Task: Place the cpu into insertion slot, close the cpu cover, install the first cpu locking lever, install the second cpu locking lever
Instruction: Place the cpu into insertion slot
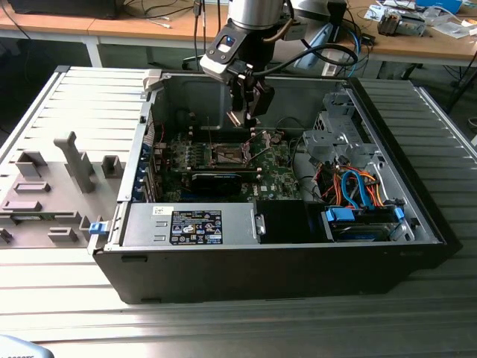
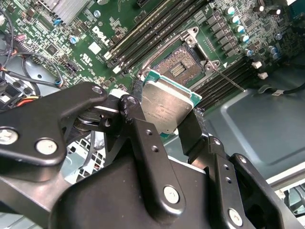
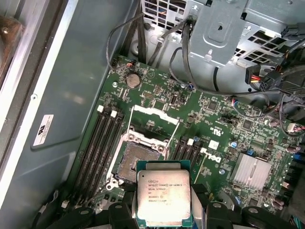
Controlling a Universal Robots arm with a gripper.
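Gripping the cpu (image 3: 163, 198) by opposite edges, the pincer (image 1: 244, 115) hangs closed on it inside the open computer case (image 1: 223, 272); just below, the insertion slot (image 3: 136, 162) lies bare; its cpu cover (image 3: 155, 112) is swung open.

Dull metal cpu (image 3: 163, 196), matt black claw (image 2: 164, 120)

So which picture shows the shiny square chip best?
The first wrist view: the cpu faces the camera, its top face showing. The second wrist view shows it tilted, held between the fingers. The exterior view shows just a tiny pale speck.
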